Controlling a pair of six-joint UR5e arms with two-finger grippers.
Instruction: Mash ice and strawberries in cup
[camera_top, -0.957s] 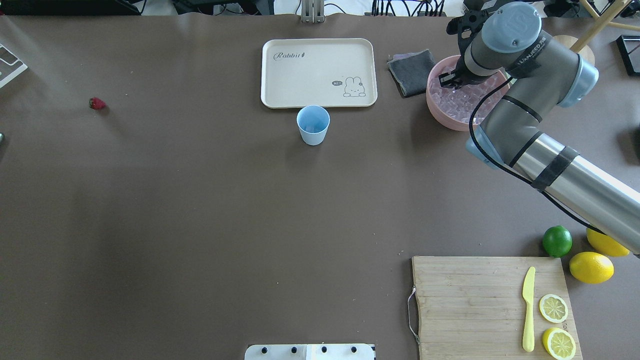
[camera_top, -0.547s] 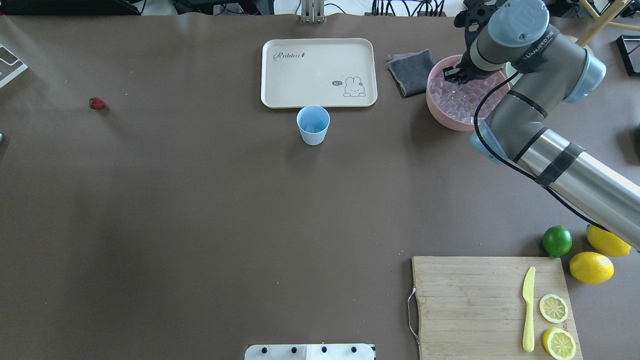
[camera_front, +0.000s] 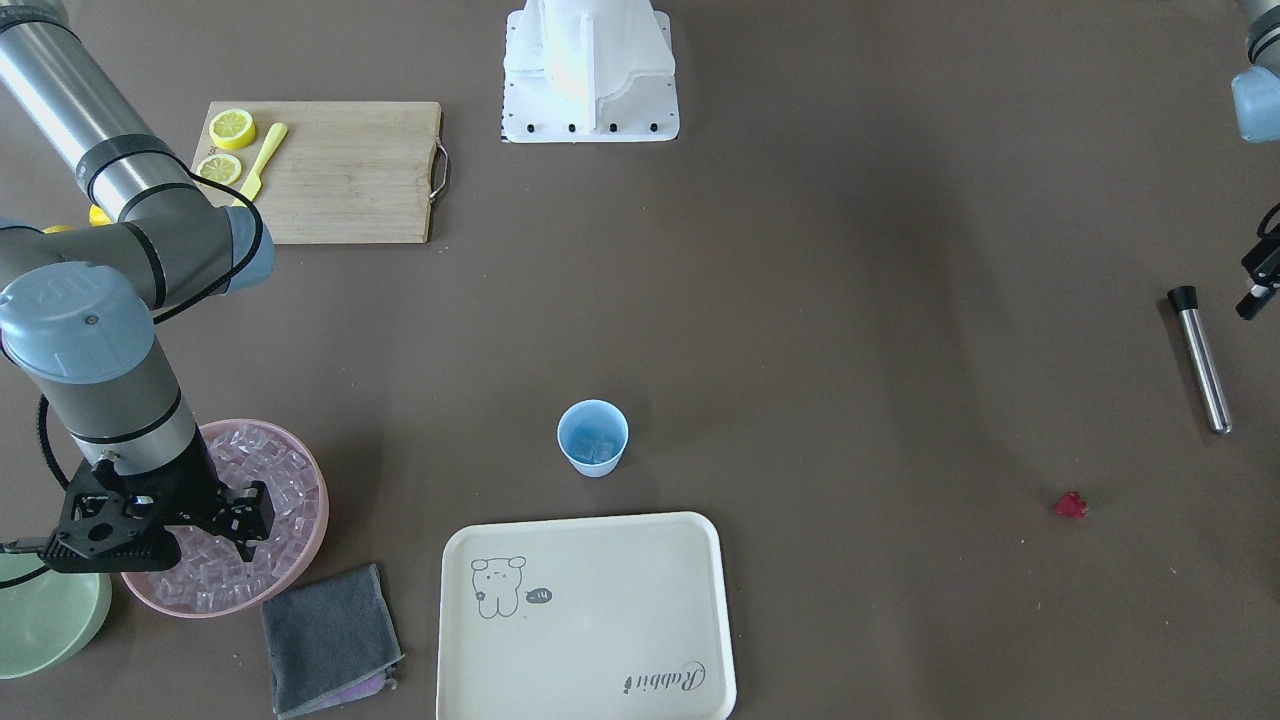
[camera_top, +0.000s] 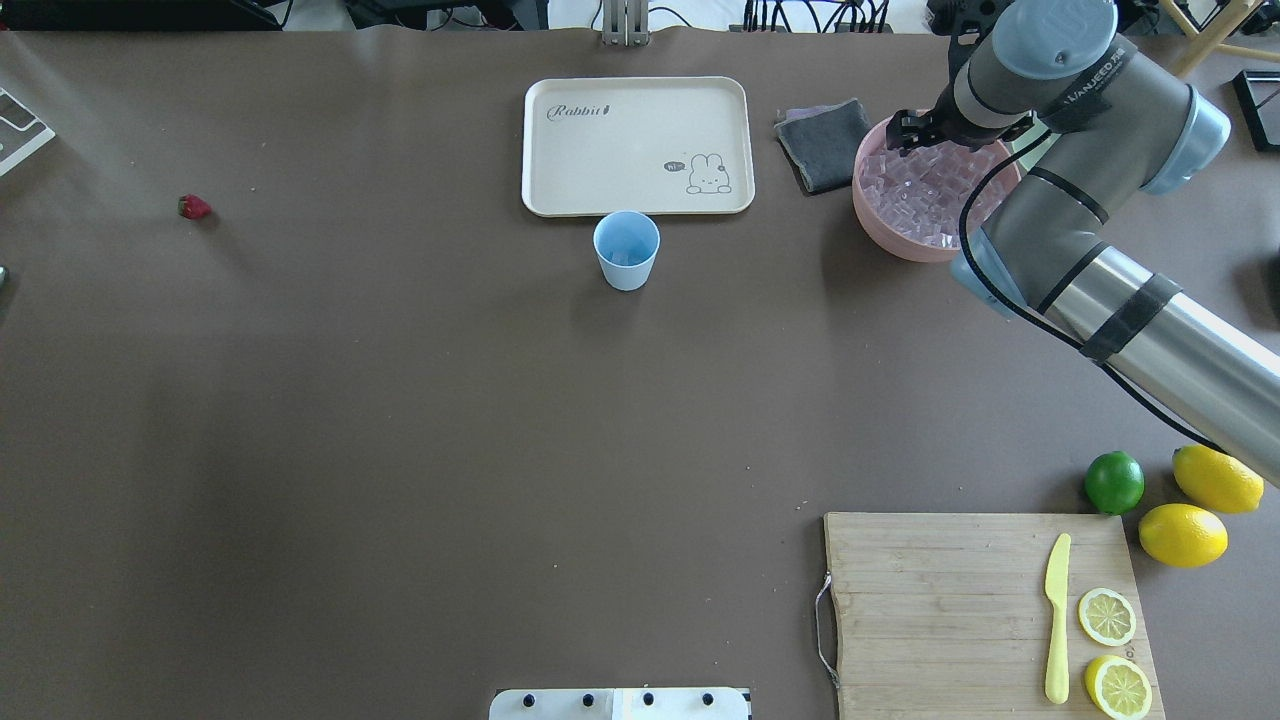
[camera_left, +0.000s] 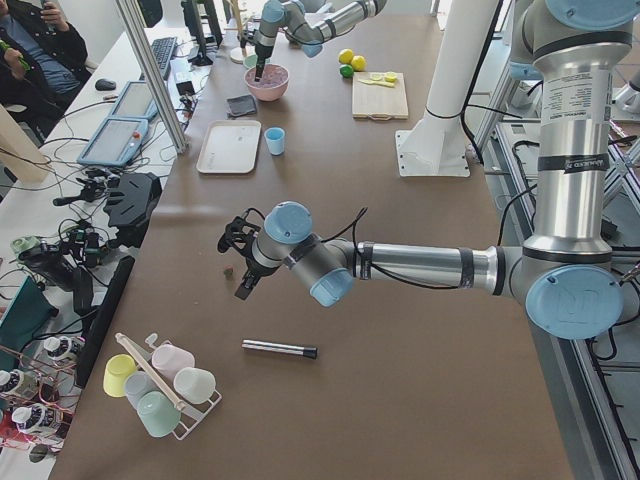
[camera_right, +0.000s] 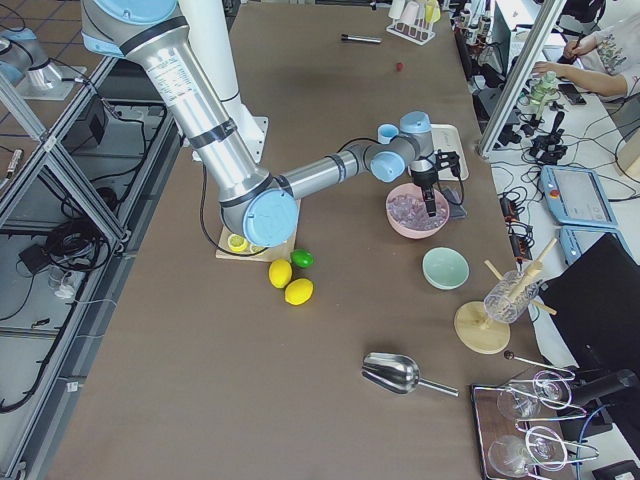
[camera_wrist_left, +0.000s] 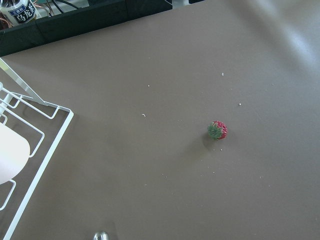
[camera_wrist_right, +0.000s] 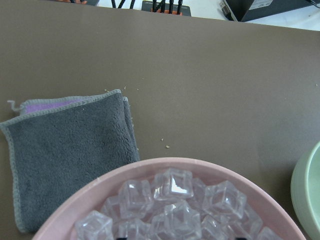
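Close in, cup (camera_top: 626, 250) mid counter (camera_top: 400, 450) with some ice (camera_front: 597, 448) already inside. Off left, strawberry (camera_top: 194, 207) alone, well apart. Farthest, right pincer (camera_top: 910, 132), tips apart, over pink bowl (camera_top: 880, 235) of ice. Go straight down, pinch one top cube softly. Left pincer (camera_left: 240, 270): cannot tell.

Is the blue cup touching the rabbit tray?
Apart. The front-facing view shows a strip of bare table between the cup and the tray; in the overhead view they only seem to overlap.

Right gripper (camera_front: 250, 520) over pink bowl (camera_front: 318, 500) heaped with ice (camera_front: 285, 470); blue cup (camera_front: 593, 438) mid-table, strawberry (camera_front: 1071, 505) well apart.
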